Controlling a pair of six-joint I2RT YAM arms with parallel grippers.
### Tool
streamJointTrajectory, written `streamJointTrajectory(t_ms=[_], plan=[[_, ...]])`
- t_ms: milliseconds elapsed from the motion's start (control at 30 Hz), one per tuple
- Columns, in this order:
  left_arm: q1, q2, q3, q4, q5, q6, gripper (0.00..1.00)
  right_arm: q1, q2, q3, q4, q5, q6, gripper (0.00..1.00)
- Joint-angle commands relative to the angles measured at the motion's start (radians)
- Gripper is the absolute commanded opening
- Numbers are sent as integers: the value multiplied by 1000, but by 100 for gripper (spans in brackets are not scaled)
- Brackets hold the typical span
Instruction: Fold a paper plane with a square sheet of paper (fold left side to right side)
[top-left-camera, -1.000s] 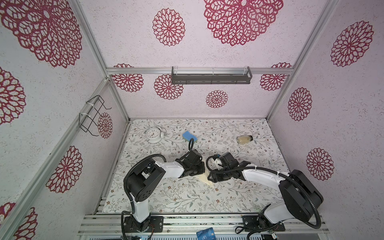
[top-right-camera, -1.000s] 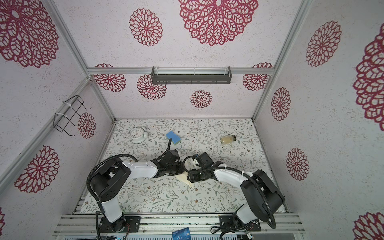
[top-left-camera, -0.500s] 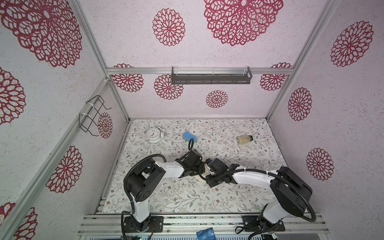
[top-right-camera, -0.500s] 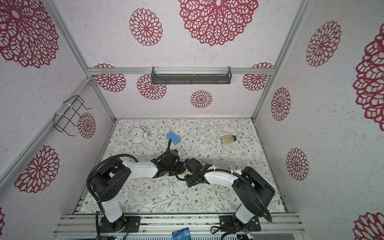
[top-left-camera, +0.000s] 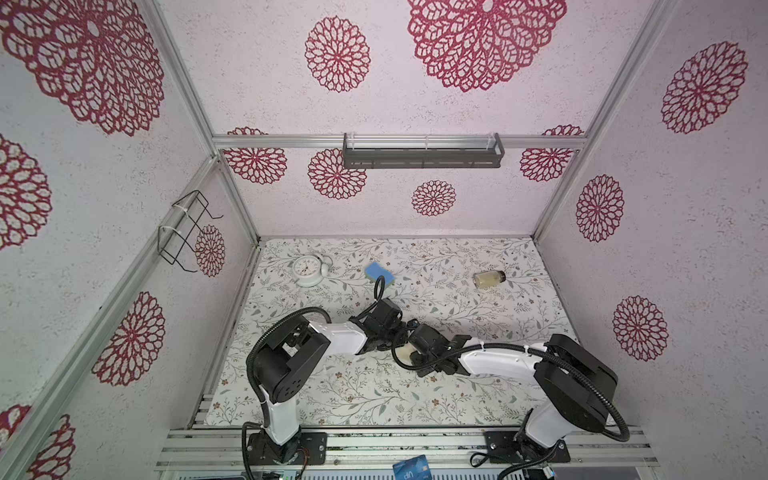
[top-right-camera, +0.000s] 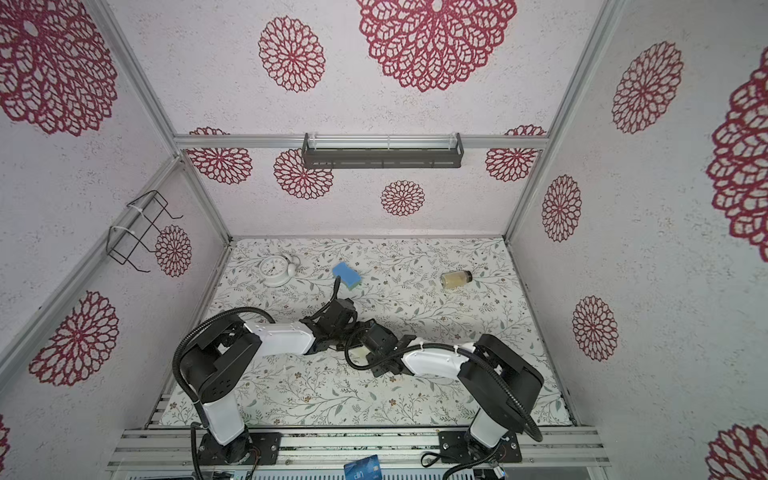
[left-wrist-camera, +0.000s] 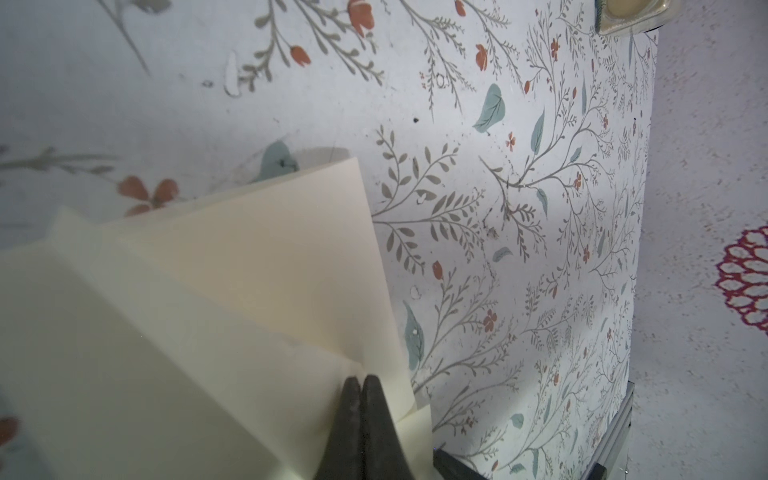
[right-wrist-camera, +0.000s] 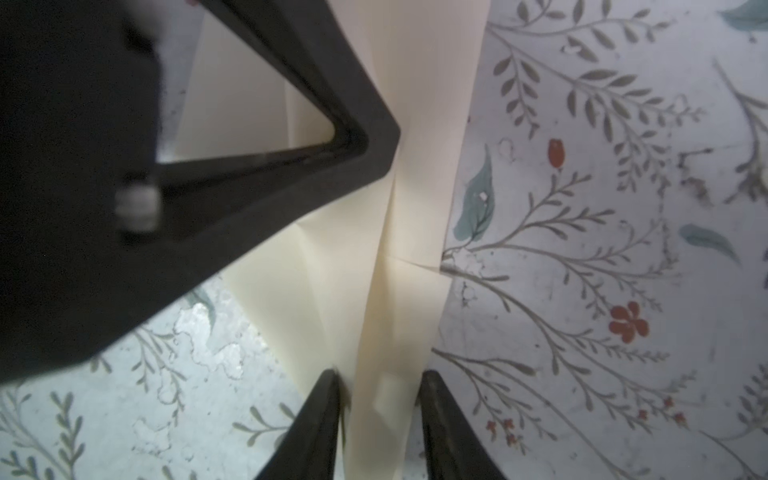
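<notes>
Cream paper (left-wrist-camera: 199, 324), creased and layered into flaps, is found near the middle of the counter (top-left-camera: 457, 399), slightly toward its front edge. Compared with a second ago, the right arm (top-left-camera: 494, 360) has been swung leftward, so that its wrist is now brought close against the left arm (top-left-camera: 340, 334). The pale patch that was seen between and below the two wrists has been largely covered, and only a small part of the paper (top-left-camera: 401, 352) is left showing in both top views. The left arm has not been moved. The clock (top-left-camera: 307, 270) at the back-left corner, the blue sponge (top-left-camera: 376, 272) near the back edge and the jar (top-left-camera: 488, 279) toward the back-right corner are unchanged.

The left gripper (left-wrist-camera: 359, 380) is clenched, its tips set against the paper near a fold; whether a layer is caught between them cannot be told. The right gripper (right-wrist-camera: 380, 376) is parted, with a raised ridge of the paper standing between its jaws and close to both; a firm squeeze cannot be confirmed. A black finger (right-wrist-camera: 270, 195) of the left gripper is seen against that same ridge in the right wrist view. Neither gripper's tips can be made out from above, being hidden under the wrists. The paper's outline is cut off in both wrist views, and its nearest parts are blurred.
</notes>
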Motion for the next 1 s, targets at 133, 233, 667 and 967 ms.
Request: streamJointTrajectory(t_ms=[133,233,667,967], plan=[[19,-77,21,-30,4,27,0,-8,5,-36,-28,-66,-29,28],[27,-109,12,-42,-3,34,0,-22,-1,-39,-22,-95,-30,26],[37,-207,-56,-69,-10,48,0,-94,-15,-68,18,-219,-24,17],[21,-178,-66,-50,28,66,0,-113,-9,-92,41,-243,-13,14]])
